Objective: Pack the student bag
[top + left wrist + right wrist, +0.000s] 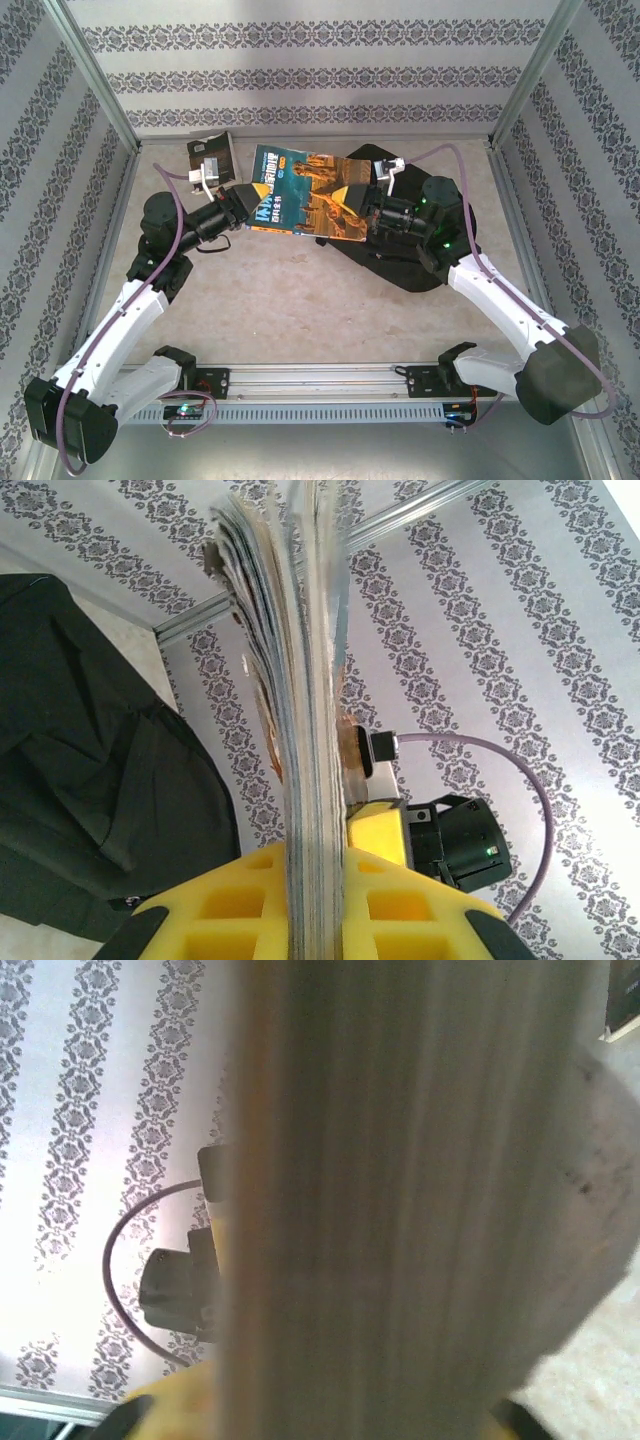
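Left claw (262, 190) and right claw (348, 193) both clamp 1 book (300, 195) aloft beside the student bag (90, 760), nothing visibly packed yet, insertion all ahead!

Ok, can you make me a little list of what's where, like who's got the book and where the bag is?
book: colourful cover, held up between both arms
left gripper: jaws shut on the book's left edge
right gripper: jaws on the book's right edge
student bag: black, lying on the table below the right arm
dark book: at the back left, nobody holding it
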`<state>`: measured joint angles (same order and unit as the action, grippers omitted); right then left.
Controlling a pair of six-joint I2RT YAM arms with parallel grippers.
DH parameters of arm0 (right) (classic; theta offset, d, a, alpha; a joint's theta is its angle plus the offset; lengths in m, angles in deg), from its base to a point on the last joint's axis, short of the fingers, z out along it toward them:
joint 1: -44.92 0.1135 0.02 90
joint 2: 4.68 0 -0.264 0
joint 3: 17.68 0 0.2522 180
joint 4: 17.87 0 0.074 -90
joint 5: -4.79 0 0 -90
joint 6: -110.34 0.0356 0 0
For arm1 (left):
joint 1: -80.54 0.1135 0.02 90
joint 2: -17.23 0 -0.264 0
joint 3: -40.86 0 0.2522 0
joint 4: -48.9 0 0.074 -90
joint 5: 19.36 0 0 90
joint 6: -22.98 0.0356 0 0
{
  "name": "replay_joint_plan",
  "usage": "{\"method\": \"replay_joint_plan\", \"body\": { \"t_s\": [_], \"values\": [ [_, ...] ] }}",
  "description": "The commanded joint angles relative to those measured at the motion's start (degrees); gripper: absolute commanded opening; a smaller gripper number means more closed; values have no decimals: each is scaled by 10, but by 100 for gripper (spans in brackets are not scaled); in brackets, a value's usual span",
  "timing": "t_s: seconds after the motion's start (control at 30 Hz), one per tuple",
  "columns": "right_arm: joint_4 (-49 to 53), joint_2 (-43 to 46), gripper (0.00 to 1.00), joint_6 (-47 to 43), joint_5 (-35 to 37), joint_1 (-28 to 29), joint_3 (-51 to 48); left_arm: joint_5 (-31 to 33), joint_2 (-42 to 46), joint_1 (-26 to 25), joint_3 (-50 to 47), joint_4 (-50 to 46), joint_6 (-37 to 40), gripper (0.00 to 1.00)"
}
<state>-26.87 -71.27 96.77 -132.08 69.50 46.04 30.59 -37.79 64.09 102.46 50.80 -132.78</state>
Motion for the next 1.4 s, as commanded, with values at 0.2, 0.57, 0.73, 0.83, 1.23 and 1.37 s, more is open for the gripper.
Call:
{"method": "replay_joint_plan", "body": {
  "t_s": [0.2, 0.57, 0.73, 0.83, 1.23, 1.37],
  "values": [
    [302, 127, 0, -151, 162, -84, 25, 45, -29, -15, 98, -209, 130, 38],
    [775, 198, 0, -294, 499, -127, 165, 256, -303, -102, 309, -456, 216, 76],
    [869, 211, 0, -327, 643, -135, 228, 284, -490, -183, 523, -553, 316, 72],
    [914, 203, 0, -339, 719, -144, 265, 269, -585, -214, 644, -578, 366, 72],
    [974, 160, 0, -365, 714, -205, 326, 392, -854, -298, 984, -671, 493, 71],
    [982, 157, 0, -372, 704, -210, 323, 403, -882, -320, 997, -654, 524, 72]
  ]
}}
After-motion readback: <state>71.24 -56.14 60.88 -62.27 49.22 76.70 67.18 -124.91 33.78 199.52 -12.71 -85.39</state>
